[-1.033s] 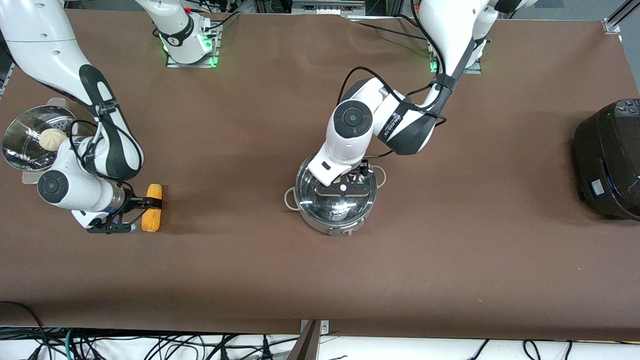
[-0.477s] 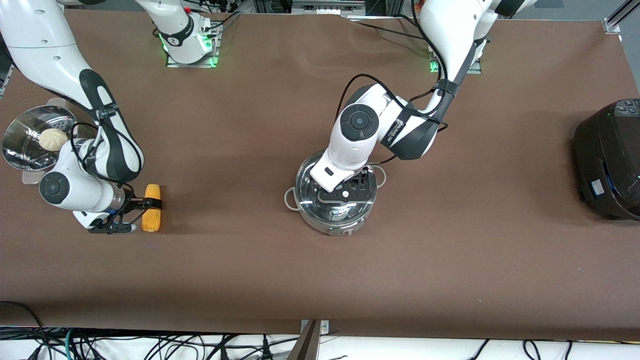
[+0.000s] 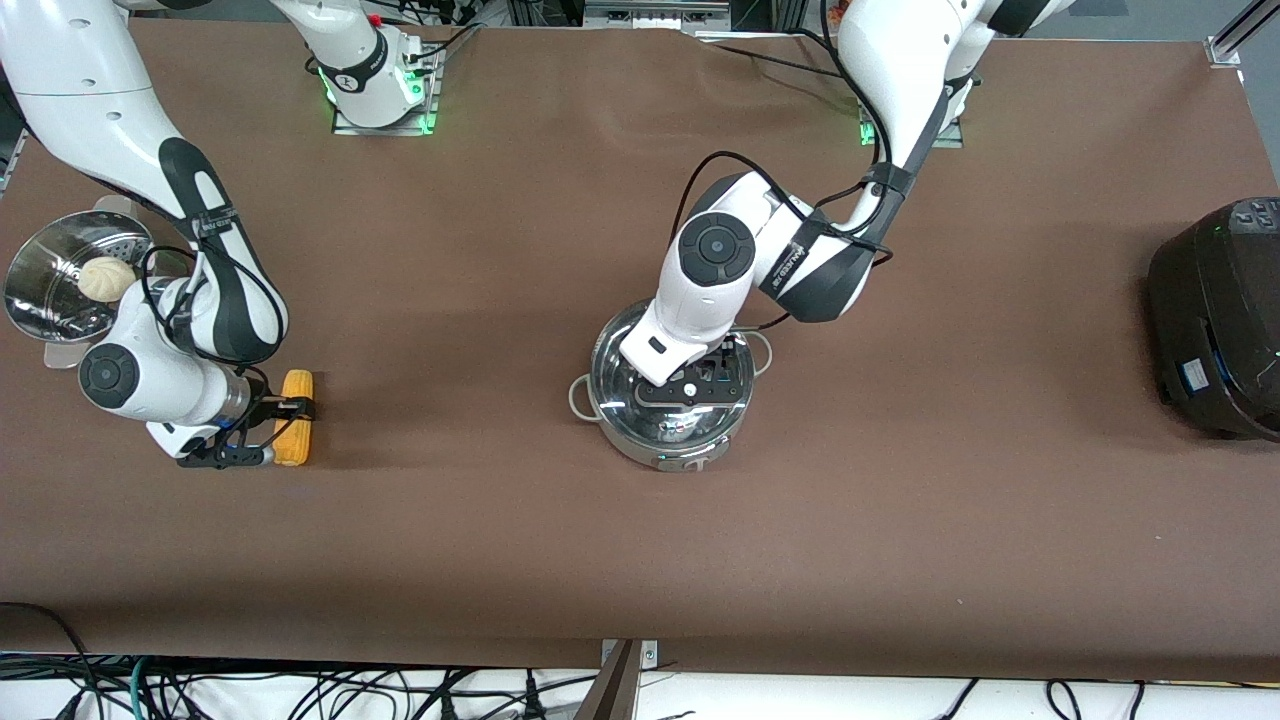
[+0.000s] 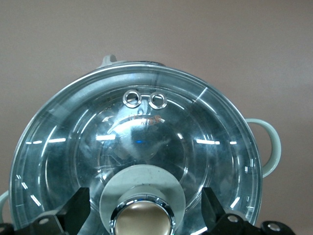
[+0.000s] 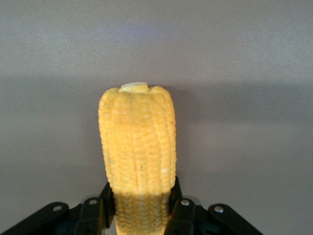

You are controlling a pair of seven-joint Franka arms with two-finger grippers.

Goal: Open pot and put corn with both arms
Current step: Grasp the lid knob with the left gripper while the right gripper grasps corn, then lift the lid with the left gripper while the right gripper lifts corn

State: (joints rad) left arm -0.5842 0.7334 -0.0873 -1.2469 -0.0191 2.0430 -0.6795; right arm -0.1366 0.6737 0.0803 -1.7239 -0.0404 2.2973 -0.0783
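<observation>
The shiny steel pot (image 3: 650, 432) stands mid-table with its glass lid (image 4: 146, 127) on. My left gripper (image 3: 690, 385) is low over the lid, open, one finger (image 4: 73, 211) on each side of the tan knob (image 4: 142, 219), with gaps to it. The yellow corn (image 3: 296, 385) lies on the table toward the right arm's end. My right gripper (image 3: 283, 428) is shut on the corn; in the right wrist view its fingers (image 5: 182, 210) press both sides of the corn (image 5: 137, 137), at its near end.
A perforated steel steamer pot (image 3: 40, 300) with a white bun (image 3: 105, 277) stands beside the right arm. A large black cooker (image 3: 1220, 320) stands at the left arm's end of the table. The pot's grey loop handles (image 3: 578, 398) stick out sideways.
My left gripper has come down closer over the lid knob. My right gripper has closed on the corn, and the corn has shifted slightly toward the right arm's end.
</observation>
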